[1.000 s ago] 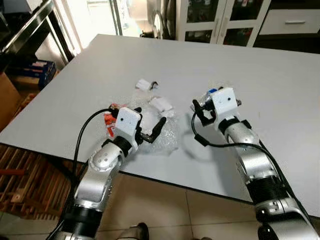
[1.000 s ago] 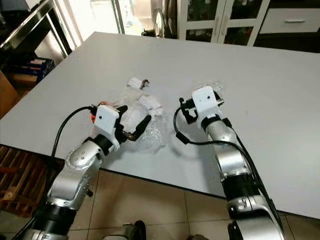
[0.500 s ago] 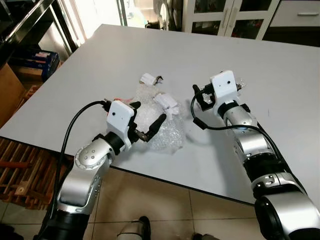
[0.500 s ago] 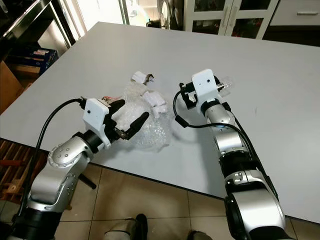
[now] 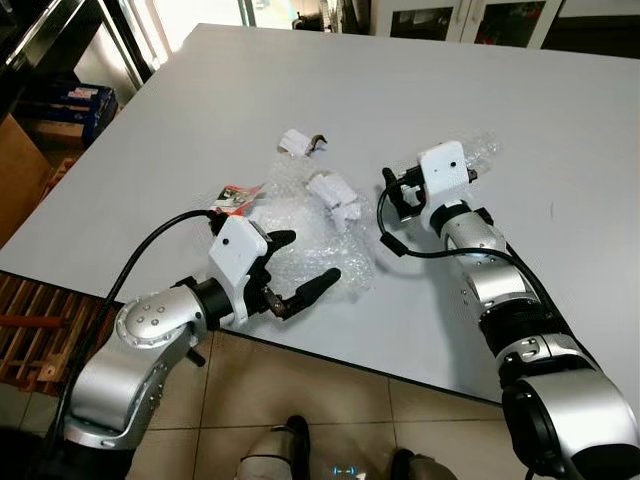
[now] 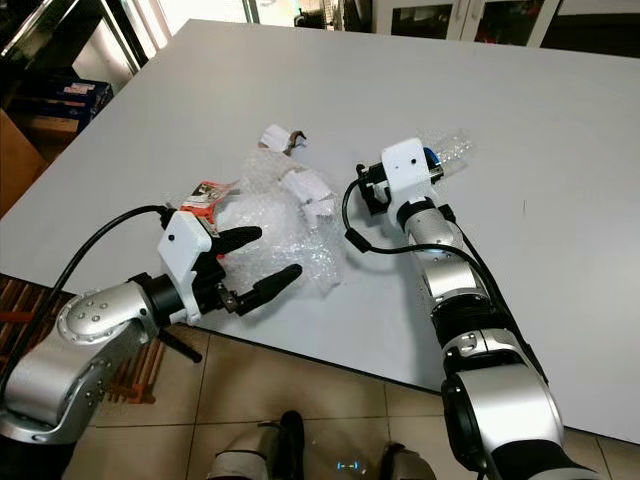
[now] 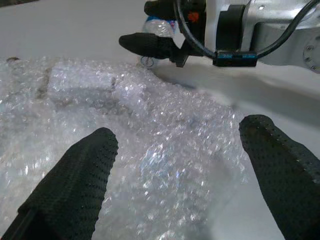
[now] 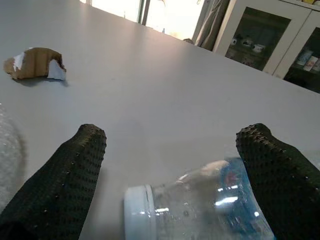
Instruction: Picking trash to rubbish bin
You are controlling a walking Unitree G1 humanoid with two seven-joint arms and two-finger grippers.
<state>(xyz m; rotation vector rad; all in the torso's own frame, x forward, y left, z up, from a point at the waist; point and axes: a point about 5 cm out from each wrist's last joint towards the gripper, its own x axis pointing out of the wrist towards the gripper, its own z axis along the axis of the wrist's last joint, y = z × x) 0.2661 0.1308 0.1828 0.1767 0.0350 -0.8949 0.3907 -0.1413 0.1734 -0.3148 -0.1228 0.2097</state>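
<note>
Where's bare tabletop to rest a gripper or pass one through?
Bare: the far table beyond the torn scrap, and the stretch on the right past the bottle. Crowded: the near-left edge, where bubble wrap, white pieces and a red wrapper lie between the open left gripper and the right gripper.

Litter crowds the near-left of the table; bare surface beyond and to the right.
The bubble wrap (image 5: 315, 245) sprawls between the two arms, with white scraps (image 5: 334, 190), a torn piece (image 5: 297, 143) and a red wrapper (image 5: 236, 196) around it. A clear bottle (image 6: 445, 152) lies, seemingly touching nothing, between the right gripper's (image 8: 170, 175) spread fingers. The table (image 5: 250, 90) is bare past the litter.
</note>
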